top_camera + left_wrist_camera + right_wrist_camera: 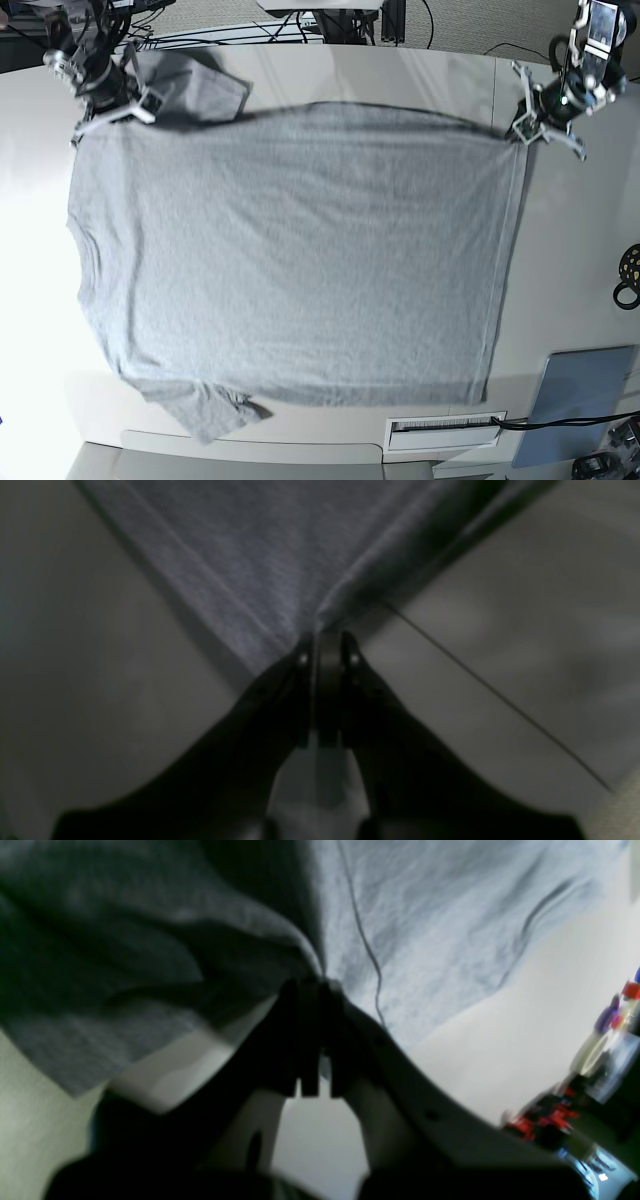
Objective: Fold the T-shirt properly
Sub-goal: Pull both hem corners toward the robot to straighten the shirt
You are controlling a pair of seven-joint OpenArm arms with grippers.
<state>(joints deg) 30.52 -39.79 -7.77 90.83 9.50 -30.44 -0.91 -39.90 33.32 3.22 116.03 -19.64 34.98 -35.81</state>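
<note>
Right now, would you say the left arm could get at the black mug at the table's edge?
Probably not: the left gripper is closed on the T-shirt, though nothing seems to block the mug.

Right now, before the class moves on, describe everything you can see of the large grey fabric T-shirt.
The large heather-grey T-shirt looks like soft knit cloth, with stitched seams and no lettering in sight. It spreads broadly across the pale table, its far edge sagging between two black grippers, the left and the right, each closed on it. Rumpled cloth lies beyond the right one; a flap pokes out at the near edge.
</note>
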